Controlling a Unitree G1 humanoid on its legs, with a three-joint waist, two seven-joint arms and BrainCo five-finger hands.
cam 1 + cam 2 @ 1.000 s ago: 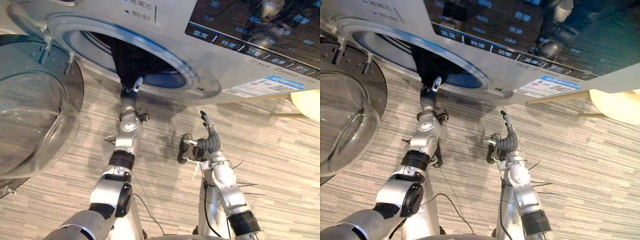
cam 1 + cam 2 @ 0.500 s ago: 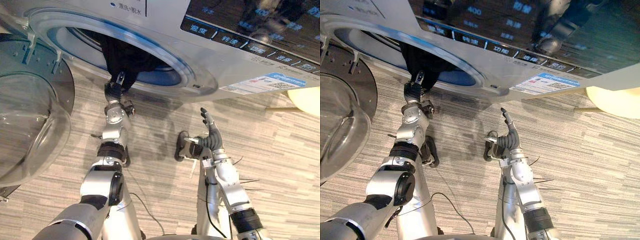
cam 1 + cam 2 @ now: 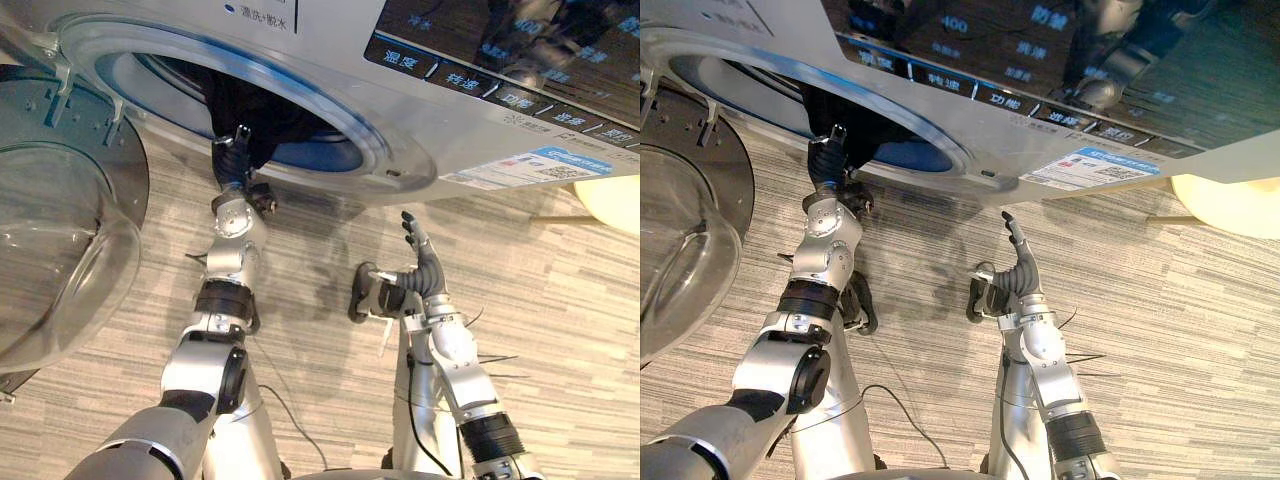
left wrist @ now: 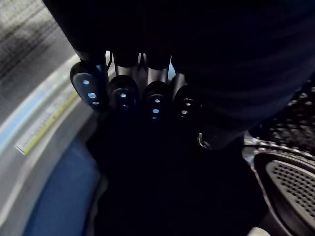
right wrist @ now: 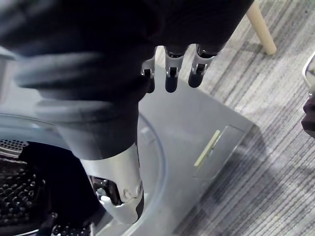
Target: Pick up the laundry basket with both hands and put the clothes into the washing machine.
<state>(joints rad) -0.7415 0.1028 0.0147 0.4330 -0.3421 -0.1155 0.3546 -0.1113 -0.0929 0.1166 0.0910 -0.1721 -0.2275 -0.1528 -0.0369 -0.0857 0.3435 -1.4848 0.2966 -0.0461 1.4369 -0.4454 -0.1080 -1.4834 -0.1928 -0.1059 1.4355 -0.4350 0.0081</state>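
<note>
The silver washing machine [image 3: 420, 110] stands before me with its round glass door [image 3: 60, 230] swung open on the left. Dark clothes [image 3: 270, 115] hang over the lower lip of the drum mouth. My left hand [image 3: 233, 160] reaches up to that lip, and its fingers [image 4: 123, 93] are curled into the dark cloth [image 4: 172, 187] beside the perforated drum wall [image 4: 290, 123]. My right hand [image 3: 420, 265] is held upright in front of the machine, apart from it, fingers [image 5: 170, 73] straight and holding nothing.
A pale round piece of furniture [image 3: 612, 205] on wooden legs [image 5: 258, 24] stands at the right of the machine. The open door takes up the space on the left. Grey striped flooring [image 3: 540, 300] lies below.
My left hand has risen slightly to the drum lip and its fingers have curled shut on the dark cloth. The camera shifted early on. The right hand has stayed put.
</note>
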